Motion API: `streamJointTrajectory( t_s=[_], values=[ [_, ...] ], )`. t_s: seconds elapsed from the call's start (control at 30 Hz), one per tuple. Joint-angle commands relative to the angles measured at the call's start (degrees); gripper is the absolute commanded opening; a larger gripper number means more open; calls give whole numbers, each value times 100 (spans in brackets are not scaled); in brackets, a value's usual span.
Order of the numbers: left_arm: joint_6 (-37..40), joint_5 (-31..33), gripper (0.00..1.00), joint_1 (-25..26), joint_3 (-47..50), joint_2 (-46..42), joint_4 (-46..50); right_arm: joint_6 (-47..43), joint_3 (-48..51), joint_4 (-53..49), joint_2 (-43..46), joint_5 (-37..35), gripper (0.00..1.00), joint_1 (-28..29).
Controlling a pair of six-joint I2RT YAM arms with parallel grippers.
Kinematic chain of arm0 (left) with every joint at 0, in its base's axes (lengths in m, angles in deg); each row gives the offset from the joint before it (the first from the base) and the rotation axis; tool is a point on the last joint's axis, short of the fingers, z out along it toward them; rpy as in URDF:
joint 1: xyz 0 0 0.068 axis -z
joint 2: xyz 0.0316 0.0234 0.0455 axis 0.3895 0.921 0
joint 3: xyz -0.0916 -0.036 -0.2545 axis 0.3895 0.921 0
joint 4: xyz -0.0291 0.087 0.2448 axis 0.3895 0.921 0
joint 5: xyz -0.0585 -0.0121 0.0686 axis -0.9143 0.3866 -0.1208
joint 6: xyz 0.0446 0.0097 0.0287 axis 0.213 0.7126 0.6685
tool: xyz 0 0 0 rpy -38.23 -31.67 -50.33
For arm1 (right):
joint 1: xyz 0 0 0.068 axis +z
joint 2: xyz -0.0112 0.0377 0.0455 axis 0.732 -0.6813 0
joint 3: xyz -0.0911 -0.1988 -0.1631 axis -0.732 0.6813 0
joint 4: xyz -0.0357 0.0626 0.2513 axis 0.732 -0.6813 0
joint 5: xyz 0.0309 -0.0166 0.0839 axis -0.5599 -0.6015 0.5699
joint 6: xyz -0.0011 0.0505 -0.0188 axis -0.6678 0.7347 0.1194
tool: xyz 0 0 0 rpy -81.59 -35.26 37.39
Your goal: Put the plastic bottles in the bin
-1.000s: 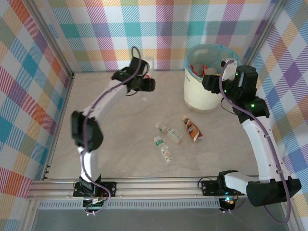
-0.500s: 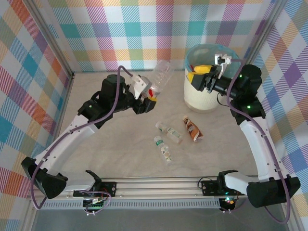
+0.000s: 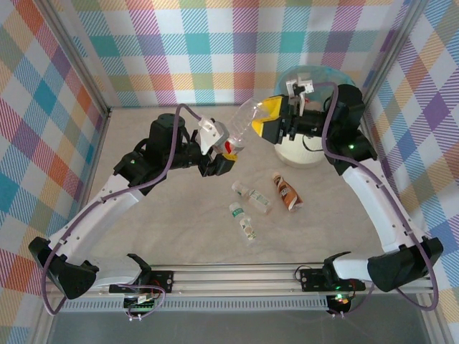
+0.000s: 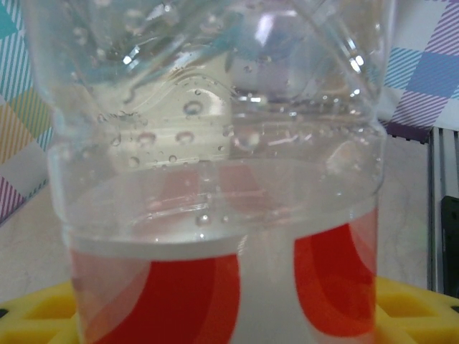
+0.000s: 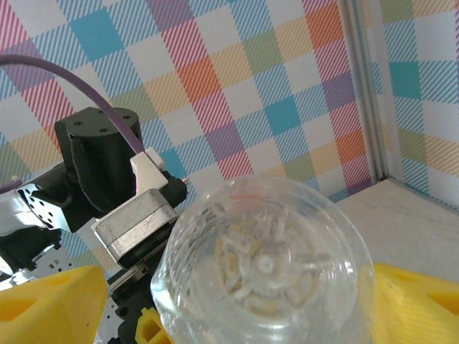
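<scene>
Swinging off the bin, the right arm has carried its right pincer [image 3: 271, 120] leftward to the raised bottle, and its jaws have spread wide within the last second; the left arm has risen and turned too

On the pale marbled table [image 3: 179, 229], at its far right, stands the round cream-white bin with a light blue liner [image 3: 313, 70], partly behind the right arm. Just left of it, in the air, is the clear plastic bottle with a red label [image 3: 245, 118], tilted with its base toward the bin. The left pincer [image 3: 224, 152] is clenched on its labelled end. The right wrist view shows the ribbed base [image 5: 265, 265] between yellow fingers [image 5: 50, 301] that stand released, not yet pressing it

This looks like a mid-air hand-over. Next, the right jaws would need to close squarely on the base before the left lets go, then lift it over the rim. The wall [image 4: 215, 179] looks thin, dimpled and beaded with droplets, so it may slip or buckle

Three small bottles lie on the table: a brown-labelled bottle [image 3: 287, 192] and two green-labelled clear bottles [image 3: 252, 198] [image 3: 244, 221]
</scene>
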Motion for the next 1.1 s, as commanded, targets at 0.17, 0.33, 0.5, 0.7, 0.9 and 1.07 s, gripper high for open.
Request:
streamJointTrajectory(
  t_s=[0.17,0.33,0.5,0.7,0.9,1.07],
  values=[
    [306,-13,65,78,-115,-73,54,-161,-413,-261,-273,200,87,170],
    [318,72,65,78,-155,17,66,4,-578,-365,-468,238,77,214],
    [345,156,67,78,-172,25,-24,-213,-800,-822,-578,315,64,214],
    [387,454,77,78,-235,44,-15,-612,-1130,-1419,-548,-60,59,211],
    [357,842,93,78,-136,-84,-252,-993,-1564,-2004,-479,-863,59,155],
    [240,1334,98,78,181,-319,-810,-1502,-2054,-2692,-351,-2123,57,54]
  ],
)
